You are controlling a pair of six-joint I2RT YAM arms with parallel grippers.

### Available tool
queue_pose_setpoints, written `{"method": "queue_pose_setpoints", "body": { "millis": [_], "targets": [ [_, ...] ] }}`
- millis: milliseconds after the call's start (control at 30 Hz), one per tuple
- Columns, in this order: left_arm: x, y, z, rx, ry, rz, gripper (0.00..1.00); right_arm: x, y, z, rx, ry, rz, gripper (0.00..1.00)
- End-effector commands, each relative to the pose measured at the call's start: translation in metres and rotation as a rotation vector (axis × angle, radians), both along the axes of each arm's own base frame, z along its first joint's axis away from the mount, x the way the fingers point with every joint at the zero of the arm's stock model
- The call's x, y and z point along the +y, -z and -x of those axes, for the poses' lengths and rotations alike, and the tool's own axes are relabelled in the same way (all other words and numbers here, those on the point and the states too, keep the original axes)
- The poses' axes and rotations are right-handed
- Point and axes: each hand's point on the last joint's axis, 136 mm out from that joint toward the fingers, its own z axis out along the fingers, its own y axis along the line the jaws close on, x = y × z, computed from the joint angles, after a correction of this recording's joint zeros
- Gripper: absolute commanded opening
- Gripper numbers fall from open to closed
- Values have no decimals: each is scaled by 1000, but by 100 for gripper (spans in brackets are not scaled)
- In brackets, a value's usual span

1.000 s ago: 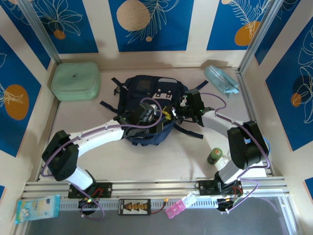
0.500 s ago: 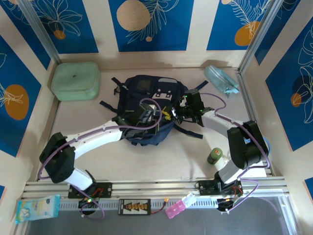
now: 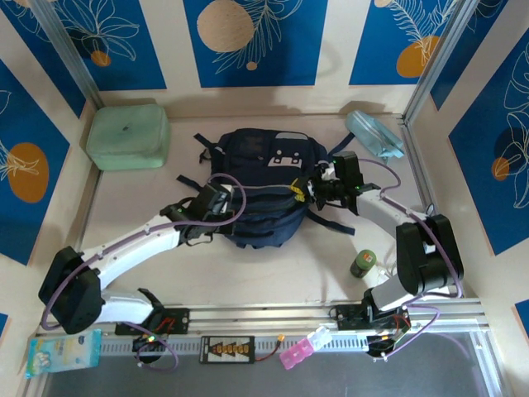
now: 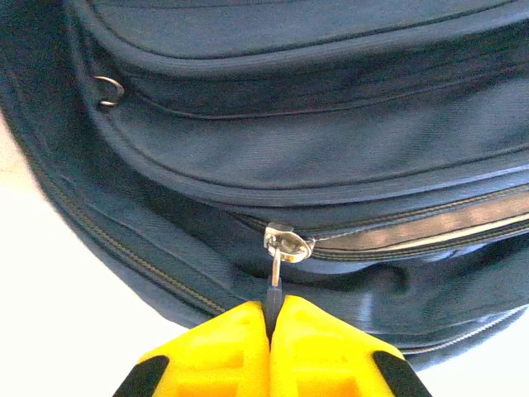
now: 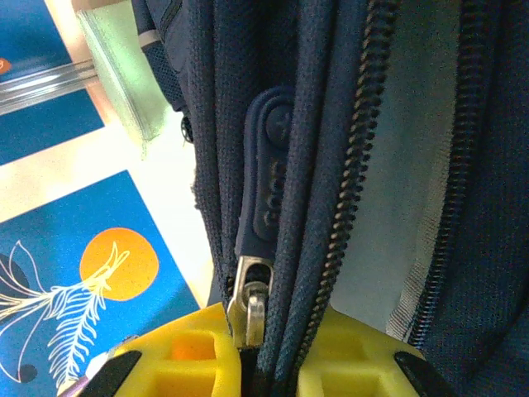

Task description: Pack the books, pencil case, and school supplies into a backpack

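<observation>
The navy backpack lies flat mid-table. My left gripper is at its near-left edge, shut on the dark zipper pull hanging from a silver slider. To the right of that slider the zip shows a pale gap. My right gripper holds the backpack's right side. There its yellow fingers clamp the navy zipper edge beside another slider. The pale-blue pencil case lies at the back right, apart from both grippers. The books are hidden.
A mint-green boxy case sits at the back left. A small green bottle stands near the right arm's base. Wall panels close in the back and sides. A wipes packet and a pink item lie on the near rail.
My left gripper closed on the zipper pull and moved left along the backpack's near edge. The backpack shifted slightly right, and the right gripper moved with it.
</observation>
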Motion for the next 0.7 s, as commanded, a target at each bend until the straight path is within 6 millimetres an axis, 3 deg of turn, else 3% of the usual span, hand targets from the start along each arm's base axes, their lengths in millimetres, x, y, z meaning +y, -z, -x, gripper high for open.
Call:
{"method": "queue_pose_setpoints", "body": {
  "millis": [0,267,500,667],
  "targets": [
    [-2,-13,-4,-40,63,0,0,-29,-3,-6,-36,87,49,10],
    [-74,-59,-6,-107,294,168,0,-14,-4,24,-2,103,39,54],
    [-115,-59,10,-113,398,142,0,-12,-2,59,53,168,132,64],
    [-142,-55,21,-107,462,153,0,-11,3,66,65,208,162,65]
  ]
}}
